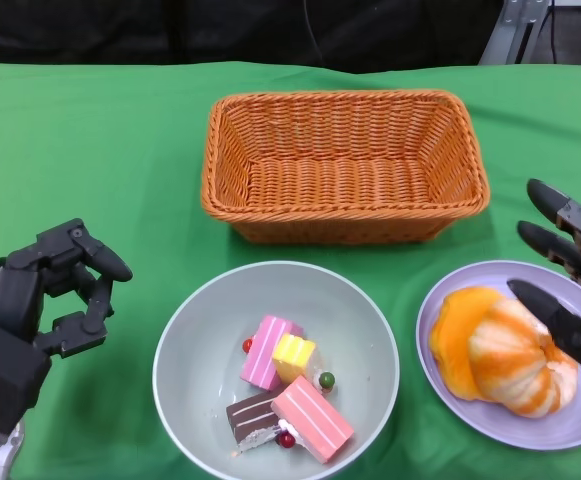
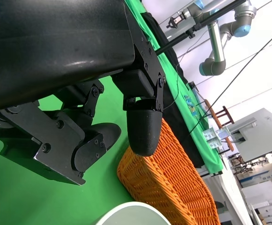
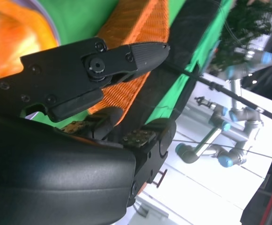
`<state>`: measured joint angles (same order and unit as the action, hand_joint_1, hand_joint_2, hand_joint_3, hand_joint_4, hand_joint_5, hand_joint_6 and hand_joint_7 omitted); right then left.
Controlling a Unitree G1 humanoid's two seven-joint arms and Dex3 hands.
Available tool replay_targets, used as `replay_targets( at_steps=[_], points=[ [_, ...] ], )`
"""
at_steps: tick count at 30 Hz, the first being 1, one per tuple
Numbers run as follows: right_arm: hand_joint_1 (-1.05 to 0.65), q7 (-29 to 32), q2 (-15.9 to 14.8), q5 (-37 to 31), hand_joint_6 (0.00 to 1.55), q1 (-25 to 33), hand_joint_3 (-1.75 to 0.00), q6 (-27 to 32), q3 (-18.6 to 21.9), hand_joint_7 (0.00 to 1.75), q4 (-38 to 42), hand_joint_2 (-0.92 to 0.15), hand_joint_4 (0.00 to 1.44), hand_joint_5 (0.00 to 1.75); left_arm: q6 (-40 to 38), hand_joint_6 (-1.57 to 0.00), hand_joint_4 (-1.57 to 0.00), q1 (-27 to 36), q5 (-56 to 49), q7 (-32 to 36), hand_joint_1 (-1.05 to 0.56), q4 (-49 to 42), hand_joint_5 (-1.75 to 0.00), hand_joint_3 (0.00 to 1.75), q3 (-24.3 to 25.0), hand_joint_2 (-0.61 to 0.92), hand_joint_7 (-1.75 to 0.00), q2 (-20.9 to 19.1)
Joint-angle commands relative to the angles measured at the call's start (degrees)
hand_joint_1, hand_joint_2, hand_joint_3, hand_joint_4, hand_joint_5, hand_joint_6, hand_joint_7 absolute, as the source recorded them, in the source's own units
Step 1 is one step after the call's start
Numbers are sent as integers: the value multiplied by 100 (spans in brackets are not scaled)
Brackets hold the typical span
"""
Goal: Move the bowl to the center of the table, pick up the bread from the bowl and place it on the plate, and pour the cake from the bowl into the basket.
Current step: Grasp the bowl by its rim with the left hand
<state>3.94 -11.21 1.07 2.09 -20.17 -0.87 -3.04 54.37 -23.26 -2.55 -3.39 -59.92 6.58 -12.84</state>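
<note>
Woven wicker basket (image 1: 345,165), matt green cloth (image 1: 90,150), smooth glossy bowl (image 1: 185,350).

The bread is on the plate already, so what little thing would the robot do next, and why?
Probably the left robot hand should reach toward the near rim of the bowl to grip it. The bread already lies on the plate, the cake pieces are still in the bowl, and the basket behind it holds nothing. The right robot hand hovers open over the plate.
</note>
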Motion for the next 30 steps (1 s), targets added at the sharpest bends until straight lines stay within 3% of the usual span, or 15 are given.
replay_targets(
  at_steps=[1,5,7,9,13,17,20,23,25,30],
  points=[
    [-26,-252,233,400,77,-219,-3,-194,151,12,293,-92,89,23,114,-80,-83,62,12,-129,3,8,-156,105,-12,59,-136,-125],
    [-18,-389,487,536,85,-385,-4,-428,244,15,527,-92,97,30,175,-79,-84,79,2,-161,2,-6,-155,105,-7,58,-136,-138],
    [-12,-483,637,700,91,-439,-11,-567,310,25,633,-92,86,71,186,-79,-84,90,20,-190,2,1,-154,106,0,57,-136,-140],
    [-10,-521,727,711,92,-472,-14,-694,367,31,729,-92,81,88,194,-79,-84,98,-4,-178,2,18,-154,106,-2,57,-135,-153],
    [-10,-424,841,533,84,-511,-47,-750,444,81,810,-80,79,121,312,-80,-84,97,-83,-191,2,33,-153,106,-41,57,-134,-211],
    [-10,-429,918,440,80,-557,-57,-813,491,95,860,-76,78,130,463,-82,-83,110,148,-530,-2,253,-143,95,-56,60,-113,-215],
    [-10,-367,985,339,79,-582,-58,-789,492,97,877,-75,78,132,621,-82,-71,177,559,-1203,-16,684,-113,67,-135,63,-60,-297],
    [-11,-345,1050,306,79,-581,-58,-693,501,96,820,-74,78,131,814,-76,-63,311,881,-1909,-27,1318,-52,24,-300,79,-14,-581],
    [-10,-408,1061,380,77,-617,-56,-686,522,95,839,-76,77,132,957,-68,-59,393,794,-2123,-35,1719,-26,8,-347,85,-3,-843],
    [-9,-392,1088,386,76,-732,-53,-687,585,96,960,-78,77,134,1594,-46,-39,486,-60,-2108,-56,2254,-6,1,-307,84,0,-1559]
  ],
)
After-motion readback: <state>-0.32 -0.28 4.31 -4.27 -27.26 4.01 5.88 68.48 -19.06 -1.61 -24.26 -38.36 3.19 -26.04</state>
